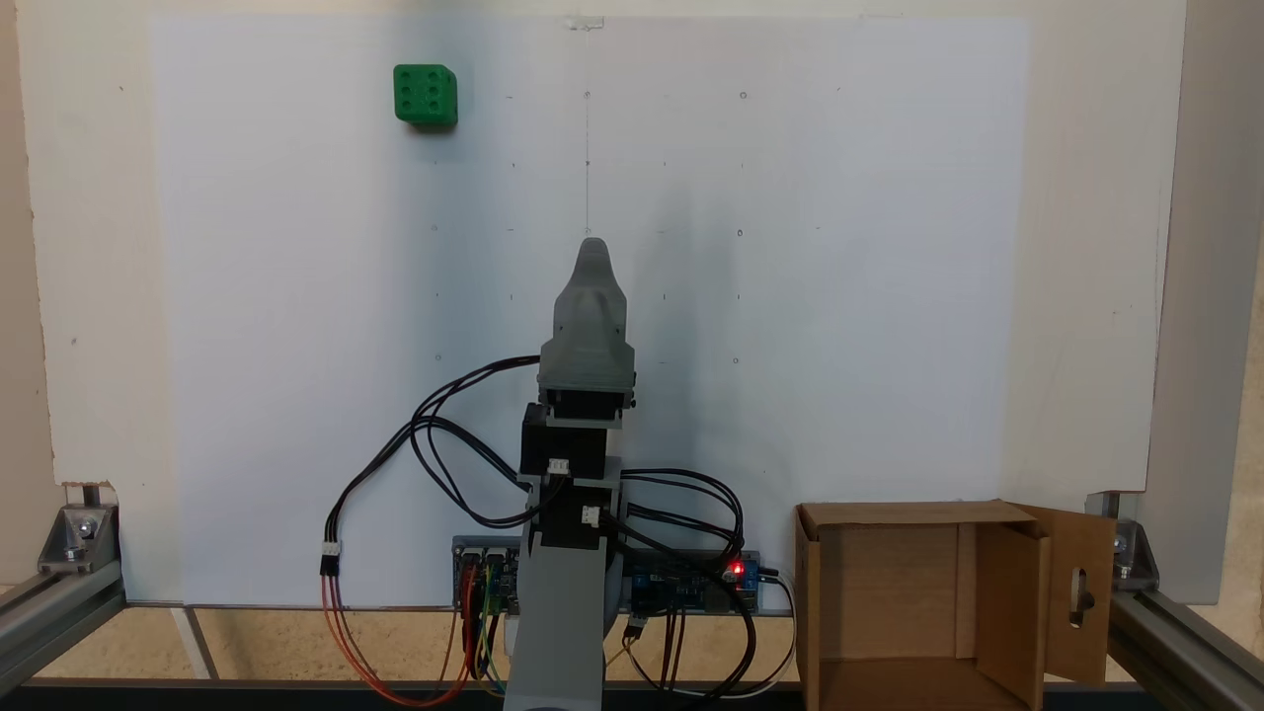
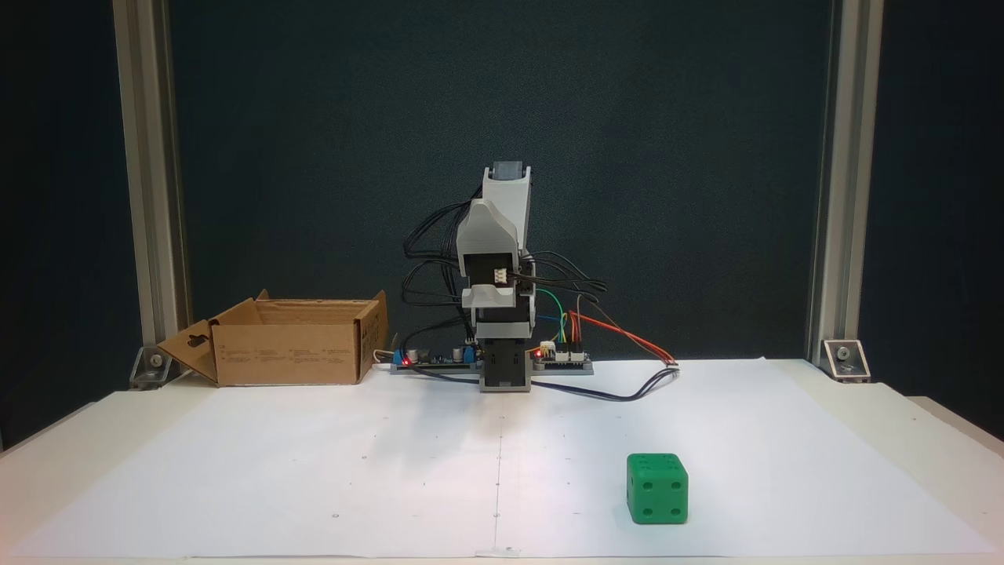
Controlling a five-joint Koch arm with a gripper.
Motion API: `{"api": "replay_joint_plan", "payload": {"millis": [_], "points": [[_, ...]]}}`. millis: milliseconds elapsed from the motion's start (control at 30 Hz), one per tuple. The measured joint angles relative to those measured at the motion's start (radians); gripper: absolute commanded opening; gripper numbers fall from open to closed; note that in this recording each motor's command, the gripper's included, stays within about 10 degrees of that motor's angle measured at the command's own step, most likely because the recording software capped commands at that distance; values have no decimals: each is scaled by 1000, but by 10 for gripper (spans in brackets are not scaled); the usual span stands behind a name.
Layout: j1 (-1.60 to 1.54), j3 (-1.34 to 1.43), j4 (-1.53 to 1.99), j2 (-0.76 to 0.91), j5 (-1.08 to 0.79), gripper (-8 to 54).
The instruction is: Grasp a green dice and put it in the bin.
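White paper (image 1: 790, 395) bears green dice (image 1: 426, 95).

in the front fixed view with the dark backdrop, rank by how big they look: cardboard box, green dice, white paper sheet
1. white paper sheet, largest by far.
2. cardboard box.
3. green dice, smallest, even though it sits nearest the camera, so the order is safe.
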Motion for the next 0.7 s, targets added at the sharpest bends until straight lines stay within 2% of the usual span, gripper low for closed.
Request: {"api": "replay_joint_plan", "payload": {"millis": [700], "points": [[20,0,0,0,0,446]]}}
